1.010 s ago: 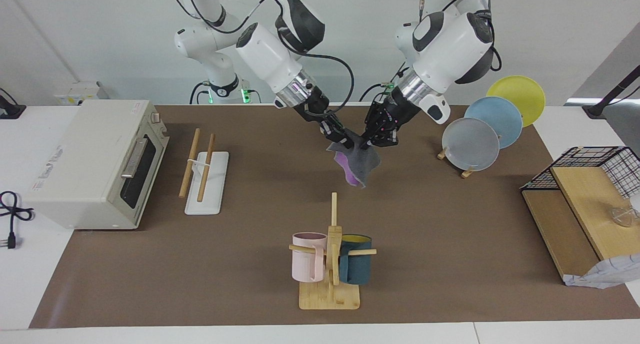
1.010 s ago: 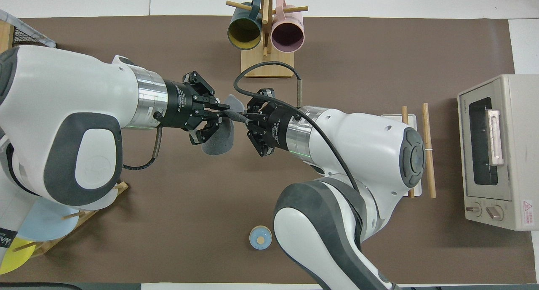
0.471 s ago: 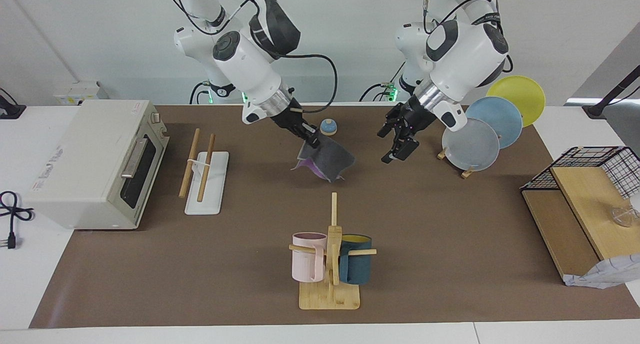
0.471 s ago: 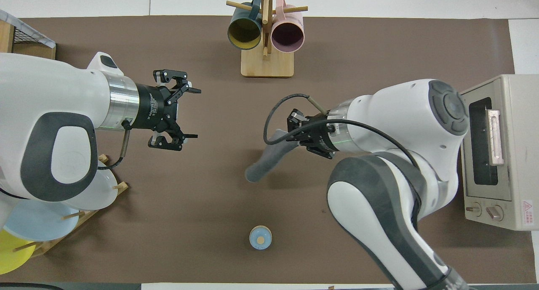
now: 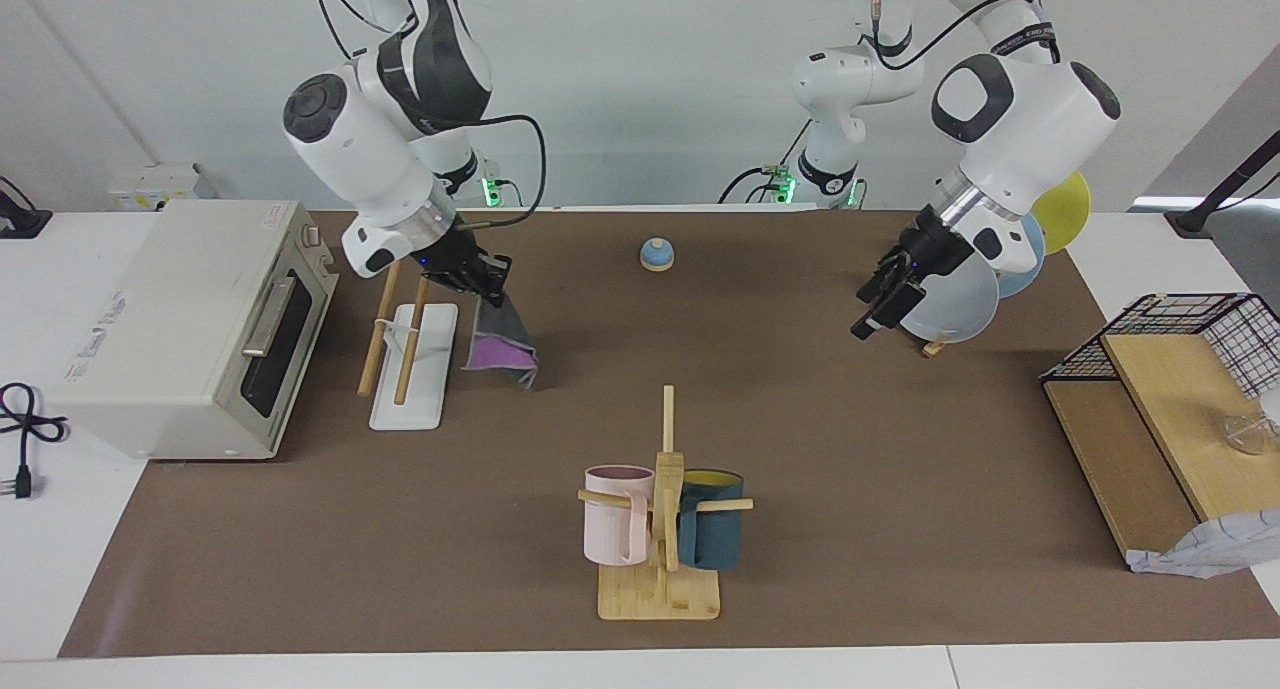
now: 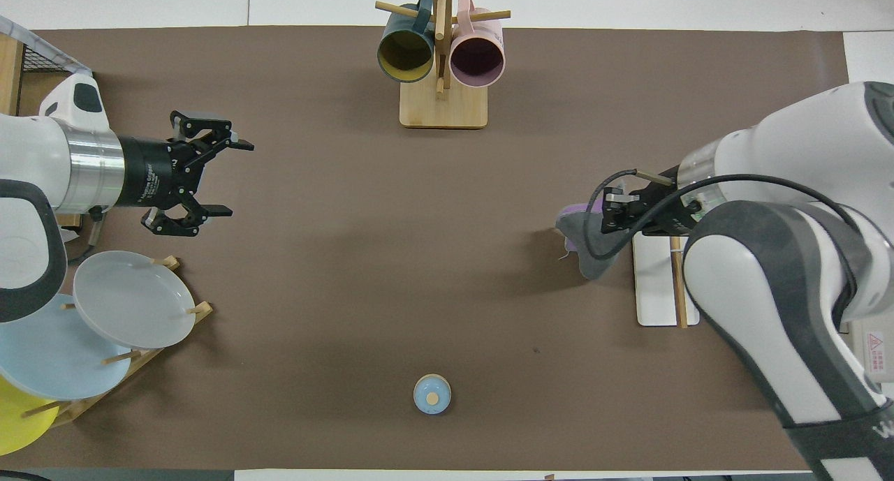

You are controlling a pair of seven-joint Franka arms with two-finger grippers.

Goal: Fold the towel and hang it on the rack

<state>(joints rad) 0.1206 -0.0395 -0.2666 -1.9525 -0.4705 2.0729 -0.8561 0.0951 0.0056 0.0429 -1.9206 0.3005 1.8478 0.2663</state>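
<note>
The towel [image 5: 500, 341] hangs folded from my right gripper [image 5: 485, 279], grey outside with purple showing at its lower part. It hangs just beside the rack [image 5: 412, 369], toward the table's middle, with its lower edge well above the mat. The rack has two wooden rails [image 5: 381, 321] on a white base. In the overhead view the towel [image 6: 585, 247] hangs under my right gripper [image 6: 609, 216], next to the rack's base [image 6: 655, 296]. My left gripper [image 5: 880, 304] is open and empty over the mat beside the plate stand; it also shows in the overhead view [image 6: 232, 179].
A toaster oven [image 5: 190, 319] stands beside the rack at the right arm's end. A mug tree [image 5: 660, 529] with a pink and a blue mug stands far from the robots. A plate stand [image 5: 950, 294], a small blue knob [image 5: 656, 255] and a wire basket [image 5: 1190, 339] are also here.
My left gripper let go of the towel and drew back toward the plate stand. My right gripper carried the towel from the table's middle over to the rack's side.
</note>
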